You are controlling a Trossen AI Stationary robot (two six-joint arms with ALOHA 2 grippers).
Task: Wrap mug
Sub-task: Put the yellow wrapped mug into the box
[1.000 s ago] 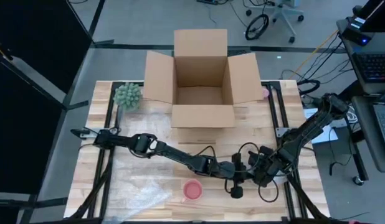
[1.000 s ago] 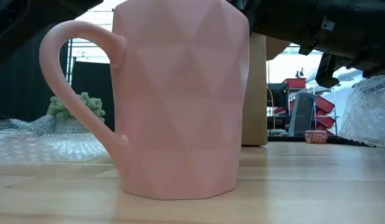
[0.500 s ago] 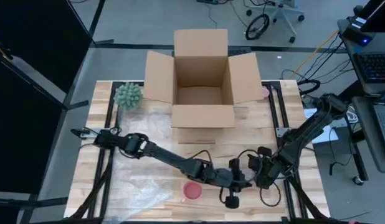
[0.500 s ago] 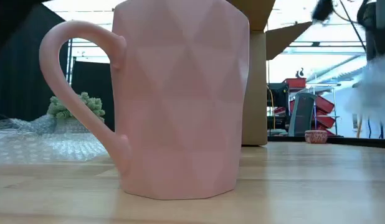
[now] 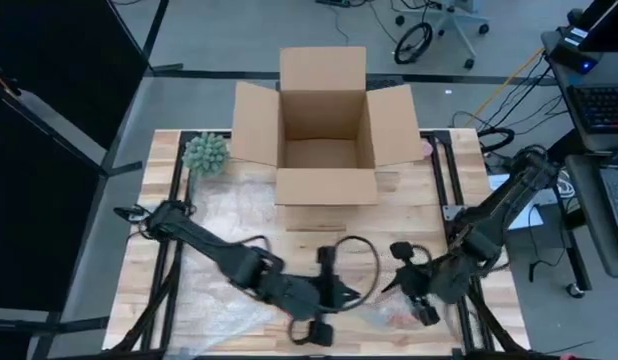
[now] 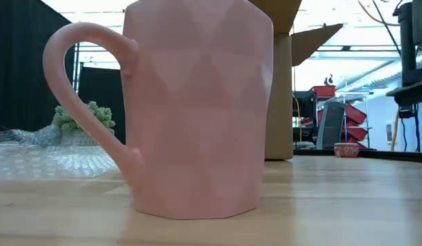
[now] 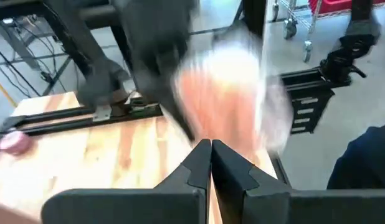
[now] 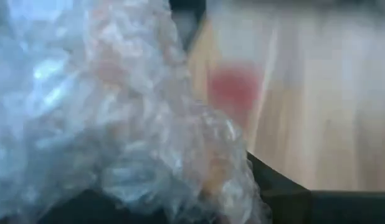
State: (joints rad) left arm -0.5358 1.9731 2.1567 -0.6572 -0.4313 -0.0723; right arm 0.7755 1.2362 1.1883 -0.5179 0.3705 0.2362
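The pink faceted mug [image 6: 197, 109] stands upright on its base on the wooden table, handle to one side. The high view hides it under my left arm. My left gripper [image 5: 317, 320] [image 7: 210, 158] is near the table's near edge, shut and holding nothing. My right gripper [image 5: 404, 295] is to its right, shut on a reddish-orange thing wrapped in clear bubble wrap [image 8: 118, 106] [image 5: 386, 312]. The wrap fills the right wrist view, with the mug [image 8: 233, 87] a blurred pink patch beyond it. My right gripper has the bubble wrap bunched over its fingers [image 8: 276, 186]. The wrap itself hides the place of contact, so the part and the layers cannot be told. The crumpled wrap is wound around the thing in the gripper.
An open cardboard box [image 5: 324, 130] stands at the far middle. A green plant [image 5: 205, 152] stands at the far left. More bubble wrap [image 5: 219, 310] lies flat on the table's left half. A small pink bowl [image 5: 425, 148] is beside the box.
My left gripper has swung toward the table's near edge and then left, ending over the mug. My right gripper with the wrap has gone toward the near edge and out of the low view. The mug has stayed in place.
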